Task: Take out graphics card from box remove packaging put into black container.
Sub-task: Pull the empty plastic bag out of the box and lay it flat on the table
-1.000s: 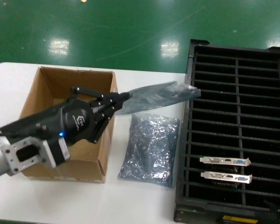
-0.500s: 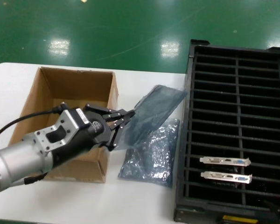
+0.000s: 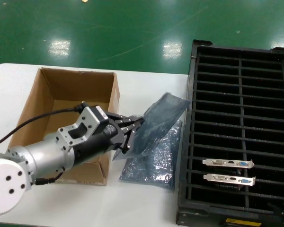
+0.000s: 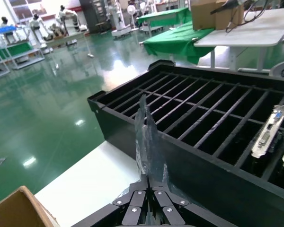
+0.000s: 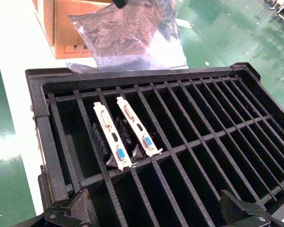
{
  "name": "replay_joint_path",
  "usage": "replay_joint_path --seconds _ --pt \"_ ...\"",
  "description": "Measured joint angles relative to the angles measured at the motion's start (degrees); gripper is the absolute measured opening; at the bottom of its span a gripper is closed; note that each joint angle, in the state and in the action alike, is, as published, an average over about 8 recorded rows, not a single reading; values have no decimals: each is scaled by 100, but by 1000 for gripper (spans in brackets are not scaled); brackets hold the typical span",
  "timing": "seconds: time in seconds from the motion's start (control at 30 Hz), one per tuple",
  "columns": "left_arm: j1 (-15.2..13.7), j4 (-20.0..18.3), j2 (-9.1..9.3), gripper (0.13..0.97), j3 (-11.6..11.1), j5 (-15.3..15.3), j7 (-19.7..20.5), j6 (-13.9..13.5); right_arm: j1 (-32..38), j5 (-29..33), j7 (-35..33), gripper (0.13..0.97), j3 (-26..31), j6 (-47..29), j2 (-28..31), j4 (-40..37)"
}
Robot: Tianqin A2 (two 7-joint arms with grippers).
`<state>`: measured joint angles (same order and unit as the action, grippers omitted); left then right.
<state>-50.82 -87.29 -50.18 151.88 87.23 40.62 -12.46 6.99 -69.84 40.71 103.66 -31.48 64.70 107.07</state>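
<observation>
The left pincer (image 3: 135, 126) was pinching one packaging bag (image 3: 158, 118) by its edge, holding it tilted above a second bag (image 3: 151, 158) that lay flat on the white desk (image 3: 146, 80) between the box (image 3: 61, 90) and the black container (image 3: 241, 123). Two graphics cards (image 3: 228, 163) (image 3: 229, 179) stood in neighbouring slots near the container's front. The right pincer (image 5: 156, 210) hovered over that crate with its fingers apparently spread, though only their bases showed.

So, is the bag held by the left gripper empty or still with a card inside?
Apparently empty: the bag in the left gripper hangs thin and translucent; no bracket shows inside.
</observation>
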Motion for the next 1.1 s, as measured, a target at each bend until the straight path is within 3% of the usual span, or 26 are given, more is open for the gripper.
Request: replay_joint_path --seconds 0.1,0.27,0.4,0.53,0.67,0.83,0.97,1.1 --pt "214 129 268 153 -531 -783 504 -378 0 0 0 966 0 0 0 0" --pt "680 288 787 167 -1680 -2078 1006 -1141 0 0 0 966 0 0 0 0" --pt "1011 377 1235 214 -2570 -2963 1122 -1709 0 0 0 966 0 0 0 0" --pt "1233 466 1641 261 -3283 -3528 961 -2164 0 0 0 966 0 0 0 0" --pt "1390 502 1954 321 -3815 -3796 630 -2541 0 0 0 966 0 0 0 0" --pt "1586 302 2203 421 -4332 -3843 173 -2931 0 0 0 966 1 0 0 0" --pt "1731 -84 2273 421 -4683 -3698 -291 -3095 0 0 0 966 1 0 0 0" --pt "1864 -599 2158 529 -4974 -3471 -1049 -2946 0 0 0 966 1 1 0 0"
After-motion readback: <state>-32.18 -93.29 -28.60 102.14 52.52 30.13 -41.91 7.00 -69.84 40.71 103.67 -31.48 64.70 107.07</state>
